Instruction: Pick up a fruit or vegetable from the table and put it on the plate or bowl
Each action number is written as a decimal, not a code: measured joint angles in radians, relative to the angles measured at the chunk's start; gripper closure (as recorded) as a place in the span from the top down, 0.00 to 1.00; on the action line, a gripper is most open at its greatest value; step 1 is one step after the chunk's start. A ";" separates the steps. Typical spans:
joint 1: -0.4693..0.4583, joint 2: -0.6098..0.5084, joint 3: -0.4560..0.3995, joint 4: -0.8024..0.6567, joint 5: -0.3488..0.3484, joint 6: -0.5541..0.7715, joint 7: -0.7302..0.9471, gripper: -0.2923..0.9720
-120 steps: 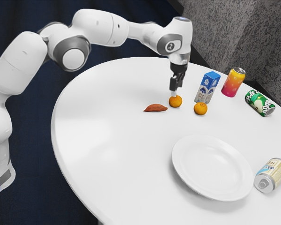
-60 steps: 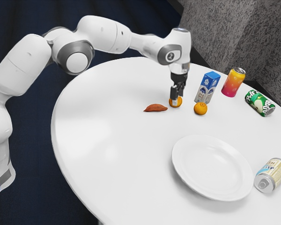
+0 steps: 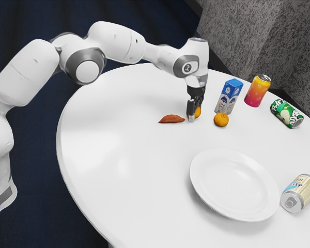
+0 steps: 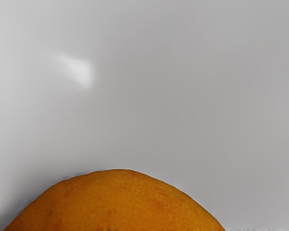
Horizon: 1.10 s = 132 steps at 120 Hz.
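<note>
Round orange fruit [image 3: 197, 111] sat at black gripper [image 3: 192, 114] jaws; couldn't tell if pinched. Two such fruits, one white round plate [image 3: 234, 183].

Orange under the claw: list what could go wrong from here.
The orange is round, so it may roll or slip as the claw grips it.
The sweet potato lies close by and could get nudged.
The other orange lies toward the plate; a low carry might hit it.

1. We note the orange [image 4: 115, 202]: finely pitted peel, dull sheen.
2. The table [image 3: 119, 165]: smooth white, softly reflective.
3. The plate [image 3: 234, 184]: glossy, ceramic-looking to us.
4. The arm [image 3: 119, 41]: smooth white plastic shells.
5. The wall [image 3: 258, 31]: rough, speckled grey.
</note>
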<state>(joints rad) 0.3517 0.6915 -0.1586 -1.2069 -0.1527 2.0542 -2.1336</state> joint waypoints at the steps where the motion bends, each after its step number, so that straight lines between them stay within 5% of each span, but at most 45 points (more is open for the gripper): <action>1: 0.000 0.000 0.000 0.000 0.000 0.001 0.000 0.84; 45: 0.004 -0.015 0.004 -0.017 -0.006 0.007 0.006 0.74; 66: 0.002 -0.026 0.006 -0.018 -0.004 0.007 0.008 0.54; 86: -0.013 -0.056 0.007 -0.042 -0.008 0.005 0.010 0.51; 105: -0.162 -0.237 0.009 -0.199 -0.016 0.003 0.010 0.51; 132: -0.520 -0.264 0.011 -0.193 -0.052 0.038 0.004 0.51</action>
<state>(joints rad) -0.1682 0.4273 -0.1477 -1.4004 -0.2050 2.0922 -2.1294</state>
